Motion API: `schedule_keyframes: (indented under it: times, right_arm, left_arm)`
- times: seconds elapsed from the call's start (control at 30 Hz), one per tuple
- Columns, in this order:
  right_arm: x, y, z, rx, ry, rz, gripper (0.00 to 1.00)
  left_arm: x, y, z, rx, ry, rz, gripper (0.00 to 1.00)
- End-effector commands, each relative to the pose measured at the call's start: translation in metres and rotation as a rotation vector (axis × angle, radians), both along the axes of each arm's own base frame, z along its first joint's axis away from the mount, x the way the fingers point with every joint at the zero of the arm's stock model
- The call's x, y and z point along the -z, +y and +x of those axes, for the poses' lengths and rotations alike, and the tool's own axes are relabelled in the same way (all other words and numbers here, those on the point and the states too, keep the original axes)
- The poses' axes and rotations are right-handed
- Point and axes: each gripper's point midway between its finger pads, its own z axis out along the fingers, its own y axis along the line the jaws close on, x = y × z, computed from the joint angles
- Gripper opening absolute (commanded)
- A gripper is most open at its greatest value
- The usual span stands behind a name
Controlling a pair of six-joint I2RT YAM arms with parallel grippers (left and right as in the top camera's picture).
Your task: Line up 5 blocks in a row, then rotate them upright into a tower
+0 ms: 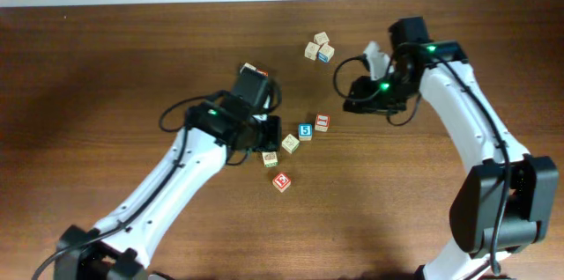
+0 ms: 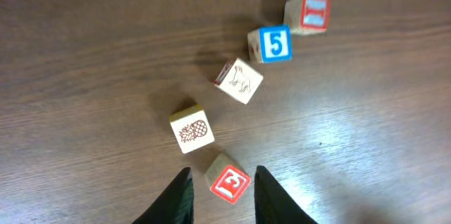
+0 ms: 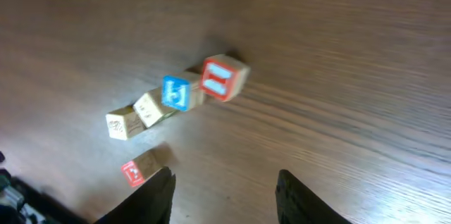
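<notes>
On the table (image 1: 88, 69), several blocks (image 1: 290, 143); left end effector (image 2: 223, 173) narrow, right end effector (image 3: 225, 176) wide.

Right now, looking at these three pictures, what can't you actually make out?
- Right wrist view: blur smears the blue-marked block, so its number is unreadable.
- Overhead view: the three-block cluster is too small to read its faces.
- Left wrist view: the bottom edge cuts off the left pincer; only fingertips show.
- Right wrist view: the bottom edge likewise cuts off the right pincer.
</notes>
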Motion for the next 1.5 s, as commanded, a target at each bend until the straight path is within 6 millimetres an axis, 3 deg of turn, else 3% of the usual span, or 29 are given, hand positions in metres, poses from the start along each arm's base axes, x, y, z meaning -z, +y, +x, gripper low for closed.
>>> schedule_keyframes:
  times: [0.0, 0.23, 0.37, 0.5, 0.67, 0.73, 0.77, 0.9, 1.03, 1.17, 1.47]
  right_arm:
    - [0.000, -0.004, 0.001, 0.012, 0.002, -0.009, 0.48]
    - [0.001, -0.004, 0.001, 0.012, 0.004, -0.009, 0.50]
    - [0.002, -0.004, 0.001, 0.012, 0.008, -0.009, 0.50]
    - [0.002, -0.004, 0.000, 0.012, 0.009, -0.009, 0.50]
    - [0.002, -0.004, -0.002, 0.011, 0.019, -0.010, 0.50]
    - [0.002, -0.004, -0.003, 0.011, 0.024, -0.011, 0.50]
    - [0.002, -0.004, -0.004, 0.011, 0.027, -0.011, 0.50]
    - [0.002, -0.004, -0.004, 0.011, 0.028, -0.011, 0.50]
    - [0.002, -0.004, -0.004, 0.011, 0.028, -0.011, 0.50]
    - [0.002, -0.004, -0.004, 0.011, 0.030, -0.011, 0.51]
    - [0.003, -0.002, -0.010, 0.004, 0.051, -0.014, 0.52]
  left_arm:
    - [0.040, 0.004, 0.003, 0.003, 0.039, 0.116, 0.31]
    - [0.091, -0.007, -0.004, -0.028, 0.142, 0.178, 0.39]
    - [0.091, -0.005, -0.005, -0.053, 0.149, 0.186, 0.43]
    - [0.092, 0.002, -0.007, -0.095, 0.160, 0.214, 0.57]
    - [0.107, 0.004, -0.008, -0.122, 0.195, 0.234, 0.57]
    - [0.108, 0.003, -0.006, -0.122, 0.196, 0.234, 0.55]
    - [0.108, 0.002, -0.005, -0.122, 0.194, 0.234, 0.48]
    - [0.109, 0.002, -0.003, -0.122, 0.188, 0.234, 0.37]
    - [0.109, 0.001, -0.003, -0.122, 0.187, 0.233, 0.17]
    - [0.099, -0.003, 0.006, -0.090, 0.161, 0.226, 0.15]
    - [0.078, 0.010, 0.058, -0.176, -0.043, 0.268, 0.19]
